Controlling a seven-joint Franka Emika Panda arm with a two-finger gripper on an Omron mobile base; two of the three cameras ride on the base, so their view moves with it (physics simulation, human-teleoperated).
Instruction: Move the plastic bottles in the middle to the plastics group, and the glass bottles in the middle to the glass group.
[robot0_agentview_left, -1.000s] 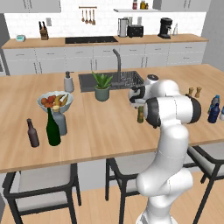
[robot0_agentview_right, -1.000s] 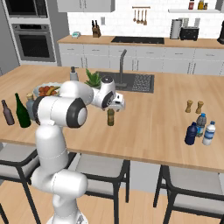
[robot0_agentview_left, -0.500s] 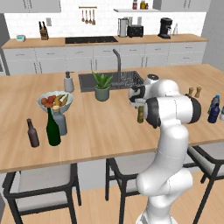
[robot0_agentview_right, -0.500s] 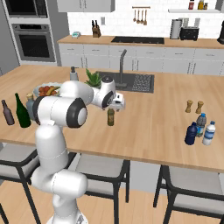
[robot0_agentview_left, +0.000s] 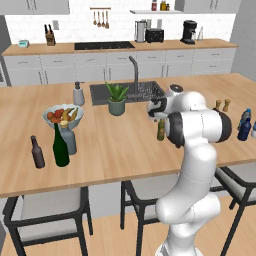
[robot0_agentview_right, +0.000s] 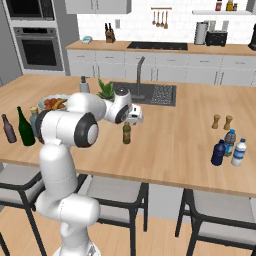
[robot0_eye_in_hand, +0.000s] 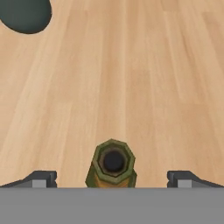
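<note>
An amber-olive beer bottle (robot0_eye_in_hand: 112, 168) is seen on a light wood-grain counter (robot0_eye_in_hand: 131, 78); a dark green wine bottle (robot0_agentview_left: 60, 146) and navy bottle (robot0_agentview_right: 218, 153) are shown.

White rounded arm (robot0_agentview_left: 192, 165), dark joints, glossy shell

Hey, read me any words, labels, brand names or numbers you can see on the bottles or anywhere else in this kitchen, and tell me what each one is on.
None: no readable text anywhere.
Amber-olive beer bottle: plain band, no lettering visible.
Green wine bottle: no label legible.
Navy-blue bottle and water bottle: too small to read.
Oven and coffee maker: no legible markings.
</note>
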